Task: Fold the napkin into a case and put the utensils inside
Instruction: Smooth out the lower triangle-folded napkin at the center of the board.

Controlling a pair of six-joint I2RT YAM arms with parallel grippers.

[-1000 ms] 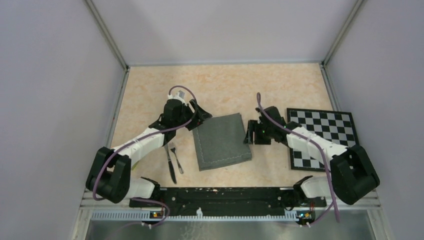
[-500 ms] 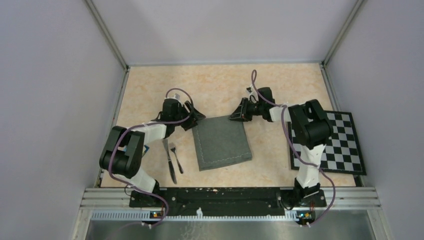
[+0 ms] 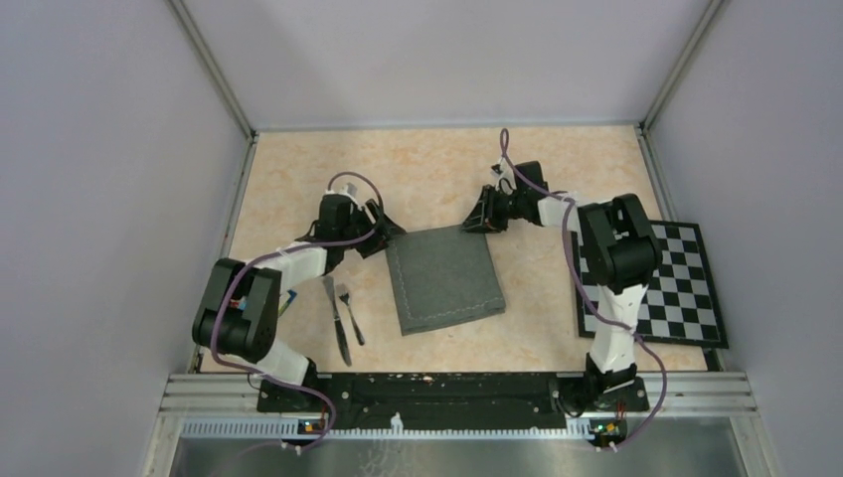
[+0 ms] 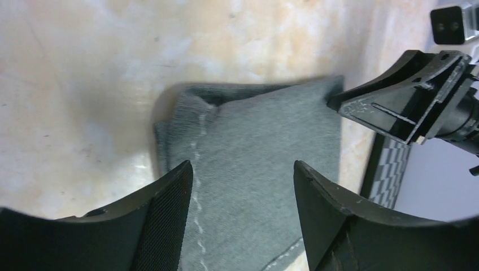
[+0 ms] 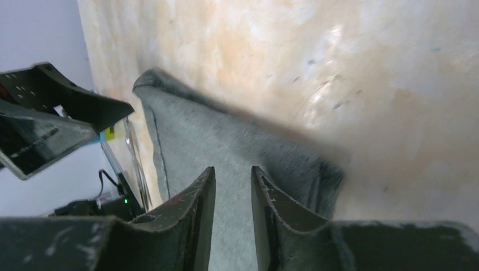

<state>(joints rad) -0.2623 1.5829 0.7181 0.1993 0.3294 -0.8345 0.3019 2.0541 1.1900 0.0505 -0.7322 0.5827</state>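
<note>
The dark grey napkin (image 3: 442, 278) lies flat mid-table, its lighter stitched hem along the left and near edges. My left gripper (image 3: 390, 237) hovers open at the napkin's far-left corner, and in the left wrist view that gripper (image 4: 243, 166) has cloth (image 4: 260, 169) showing between its wide jaws. My right gripper (image 3: 471, 224) is at the far-right corner. Its jaws (image 5: 233, 169) stand a narrow gap apart over the napkin (image 5: 226, 147), with nothing visibly pinched. The knife (image 3: 336, 316) and fork (image 3: 351, 310) lie side by side left of the napkin.
A black-and-white checkered board (image 3: 656, 283) lies at the right, partly under the right arm. Grey walls close in the left, right and far sides. The arms' base rail (image 3: 418, 388) runs along the near edge.
The right arm swung from the napkin's right edge to its far-right corner and its jaws narrowed. The left gripper shifted slightly along the far-left corner. The napkin has barely moved.
</note>
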